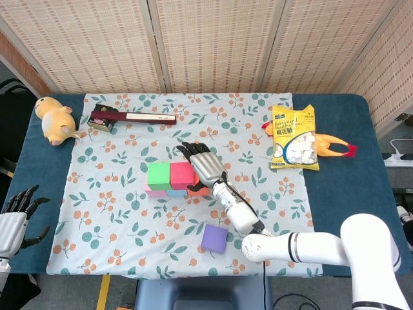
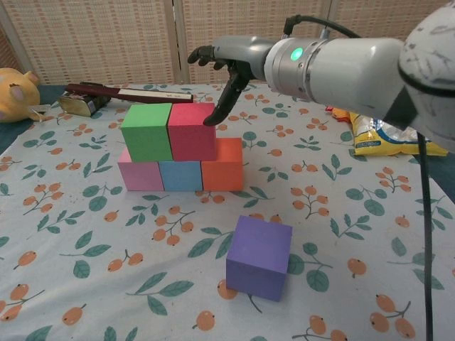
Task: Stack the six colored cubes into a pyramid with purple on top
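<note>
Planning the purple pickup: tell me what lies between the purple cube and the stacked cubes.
Only bare floral tablecloth lies between the purple cube and the orange cube at the stack's near right; the chest view shows it best. The right hand hovers above the red cube.

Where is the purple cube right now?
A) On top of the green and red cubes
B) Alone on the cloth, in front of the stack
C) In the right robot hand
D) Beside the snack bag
B: the purple cube sits by itself on the cloth, nearer the camera than the stack, while the right robot hand holds nothing.
</note>
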You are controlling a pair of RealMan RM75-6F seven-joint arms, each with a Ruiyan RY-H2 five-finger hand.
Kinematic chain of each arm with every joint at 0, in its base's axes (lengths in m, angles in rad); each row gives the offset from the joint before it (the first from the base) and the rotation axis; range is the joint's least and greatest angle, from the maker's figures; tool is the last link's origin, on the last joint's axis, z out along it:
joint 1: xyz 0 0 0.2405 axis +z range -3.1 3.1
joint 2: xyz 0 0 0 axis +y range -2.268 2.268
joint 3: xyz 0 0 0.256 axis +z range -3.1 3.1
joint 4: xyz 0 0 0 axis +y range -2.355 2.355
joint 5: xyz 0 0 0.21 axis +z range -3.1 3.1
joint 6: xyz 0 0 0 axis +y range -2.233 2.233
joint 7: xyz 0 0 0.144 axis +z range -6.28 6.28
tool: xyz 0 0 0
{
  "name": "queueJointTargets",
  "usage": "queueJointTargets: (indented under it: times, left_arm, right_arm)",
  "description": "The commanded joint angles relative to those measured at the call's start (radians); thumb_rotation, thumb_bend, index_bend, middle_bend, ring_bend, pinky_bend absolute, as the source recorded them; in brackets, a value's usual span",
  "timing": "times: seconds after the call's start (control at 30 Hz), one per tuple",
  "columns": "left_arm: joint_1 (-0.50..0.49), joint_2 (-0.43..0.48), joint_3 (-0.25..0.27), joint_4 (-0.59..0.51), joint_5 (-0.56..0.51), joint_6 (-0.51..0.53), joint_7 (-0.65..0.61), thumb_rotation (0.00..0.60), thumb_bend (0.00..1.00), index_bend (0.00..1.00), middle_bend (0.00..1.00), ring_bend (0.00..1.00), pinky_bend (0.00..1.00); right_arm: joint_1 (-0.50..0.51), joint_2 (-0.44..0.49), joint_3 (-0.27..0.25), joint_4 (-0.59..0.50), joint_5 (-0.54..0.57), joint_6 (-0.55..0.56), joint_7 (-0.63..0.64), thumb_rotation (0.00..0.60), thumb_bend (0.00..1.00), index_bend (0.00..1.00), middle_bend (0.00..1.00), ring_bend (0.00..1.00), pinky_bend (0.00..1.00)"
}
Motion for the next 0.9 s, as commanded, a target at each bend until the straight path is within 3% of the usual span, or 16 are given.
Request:
queueJointTargets:
  times: [0.03, 0.23, 0.37, 0.5, 0.7, 0.9]
  left_arm:
    - [-0.004, 0.001, -0.002, -0.002, -0.001, -0.003, 0.006, 0.600, 0.33, 0.24, 0.00, 0.00, 0.10]
    - [-0.015, 0.002, -0.010, -0.009, -0.014, -0.020, 0.020, 0.600, 0.33, 0.24, 0.00, 0.00, 0.10]
    - [-0.026, 0.002, -0.018, -0.030, -0.025, -0.032, 0.046, 0.600, 0.33, 0.24, 0.00, 0.00, 0.10]
    - [-0.036, 0.005, -0.021, -0.066, -0.032, -0.042, 0.087, 0.600, 0.33, 0.24, 0.00, 0.00, 0.10]
    - [-0.041, 0.012, -0.030, -0.118, -0.052, -0.042, 0.142, 0.600, 0.33, 0.24, 0.00, 0.00, 0.10]
    - [-0.039, 0.023, -0.034, -0.152, -0.075, -0.042, 0.176, 0.600, 0.33, 0.24, 0.00, 0.00, 0.09]
  right_arm:
    - [-0.059, 0.093, -0.007, -0.099, -0.073, 0.043, 0.028, 0.600, 0.05, 0.00, 0.00, 0.00, 0.00]
    - [-0.221, 0.327, -0.084, -0.309, -0.292, 0.014, 0.180, 0.600, 0.05, 0.00, 0.02, 0.00, 0.02]
    - [-0.318, 0.454, -0.158, -0.362, -0.484, -0.059, 0.330, 0.600, 0.05, 0.00, 0.10, 0.00, 0.13]
    - [-0.376, 0.535, -0.230, -0.356, -0.712, -0.137, 0.495, 0.600, 0.05, 0.00, 0.11, 0.00, 0.14]
    - [-0.369, 0.557, -0.299, -0.297, -0.975, -0.195, 0.648, 0.600, 0.05, 0.00, 0.11, 0.00, 0.15]
    - [-0.307, 0.507, -0.350, -0.186, -1.175, -0.219, 0.736, 0.600, 0.05, 0.00, 0.11, 0.00, 0.15]
